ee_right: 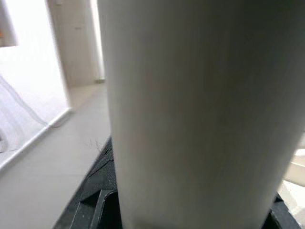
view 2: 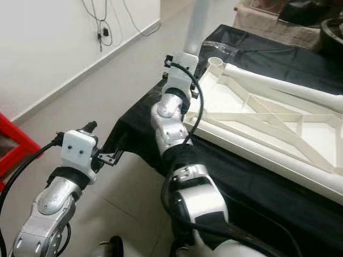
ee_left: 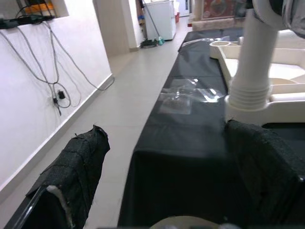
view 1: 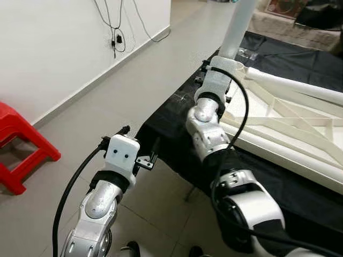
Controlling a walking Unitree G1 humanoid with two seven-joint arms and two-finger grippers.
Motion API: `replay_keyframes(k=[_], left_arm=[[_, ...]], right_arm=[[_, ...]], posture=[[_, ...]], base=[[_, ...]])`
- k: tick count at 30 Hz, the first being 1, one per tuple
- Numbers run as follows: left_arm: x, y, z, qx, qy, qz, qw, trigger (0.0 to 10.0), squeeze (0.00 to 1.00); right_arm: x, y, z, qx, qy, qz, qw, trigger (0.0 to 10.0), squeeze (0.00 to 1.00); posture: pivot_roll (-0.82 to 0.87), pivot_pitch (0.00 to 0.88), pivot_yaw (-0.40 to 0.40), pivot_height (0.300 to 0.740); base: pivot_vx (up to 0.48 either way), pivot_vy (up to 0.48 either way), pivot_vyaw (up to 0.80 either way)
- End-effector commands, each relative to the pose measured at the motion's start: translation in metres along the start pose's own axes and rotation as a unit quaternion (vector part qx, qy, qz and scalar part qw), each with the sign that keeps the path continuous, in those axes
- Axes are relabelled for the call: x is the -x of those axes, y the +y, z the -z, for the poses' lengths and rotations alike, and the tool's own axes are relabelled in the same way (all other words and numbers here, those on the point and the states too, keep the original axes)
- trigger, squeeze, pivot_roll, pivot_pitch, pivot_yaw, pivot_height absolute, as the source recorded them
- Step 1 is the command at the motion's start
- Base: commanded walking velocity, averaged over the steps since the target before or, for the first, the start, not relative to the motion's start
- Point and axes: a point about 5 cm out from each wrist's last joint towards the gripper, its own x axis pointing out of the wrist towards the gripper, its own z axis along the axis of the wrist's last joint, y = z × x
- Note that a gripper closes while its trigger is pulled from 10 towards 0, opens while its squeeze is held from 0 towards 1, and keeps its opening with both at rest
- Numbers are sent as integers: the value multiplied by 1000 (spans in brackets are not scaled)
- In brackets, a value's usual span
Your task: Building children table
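A white children's table top (view 1: pixel 300 123) lies upside down on a black cloth (view 1: pixel 171 112). One white table leg (view 1: pixel 237 27) stands upright at its near left corner, its ribbed foot (ee_left: pixel 248 95) seated in the corner socket. My right gripper (view 1: pixel 228 60) is shut on this leg low down; the leg (ee_right: pixel 190 109) sits between the black fingers (ee_right: pixel 97 207). My left gripper (ee_left: pixel 169 138) hangs lower, left of the cloth's edge, open with nothing between its padded fingers (ee_left: pixel 81 167). A second empty socket (view 2: pixel 215 61) shows at the far corner.
A red plastic stool (view 1: pixel 21 144) stands on the tiled floor at far left. Cables (view 1: pixel 115 37) hang down the white wall. Clear plastic wrap (ee_left: pixel 186 93) lies on the cloth beyond the leg. Bare floor runs between the wall and the cloth.
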Motion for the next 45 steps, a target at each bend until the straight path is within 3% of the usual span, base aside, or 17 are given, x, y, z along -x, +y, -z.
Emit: replay_keyframes(k=[1, 14, 16, 18, 25, 33, 37, 42, 45], left_arm=[[1, -1, 4, -2, 9, 2, 1000, 10000, 0], [2, -1, 5, -2, 10, 0, 1000, 10000, 0], [2, -1, 5, -1, 10, 0, 1000, 10000, 0], [2, -2, 5, -1, 10, 0, 1000, 10000, 0], [2, -2, 5, -1, 10, 1, 1000, 10000, 0], [2, -3, 6, -1, 9, 3, 1000, 10000, 0], [1, -3, 6, -1, 10, 3, 1000, 10000, 0], [1, -2, 7, 0, 10, 3, 1000, 10000, 0], [0, -1, 7, 7, 10, 2, 1000, 10000, 0]], right_arm=[[2, -15, 31, 46, 56, 45, 996, 10000, 0], [6, 0, 28, 39, 81, 39, 995, 10000, 0], [4, -2, 29, 38, 92, 51, 994, 10000, 0], [-1, -11, 32, 33, 122, 103, 987, 10000, 0], [-5, -21, 35, 20, 149, 151, 977, 10000, 0], [-5, -21, 34, 23, 143, 156, 977, 10000, 0], [3, -16, 41, 29, 152, 140, 978, 10000, 0], [0, -8, 28, -2, 119, 106, 987, 10000, 0], [-11, -2, -3, -42, 51, 77, 995, 10000, 0]], posture=[[83, 253, -68, 740], [79, 253, -77, 740], [77, 252, -75, 740], [80, 248, -77, 740], [83, 244, -76, 740], [81, 237, -75, 740], [85, 230, -75, 740], [88, 223, -71, 740], [85, 213, -69, 740]], base=[[0, 0, 0], [0, 0, 0], [0, 0, 0], [0, 0, 0], [0, 0, 0], [0, 0, 0], [0, 0, 0], [0, 0, 0], [0, 0, 0]])
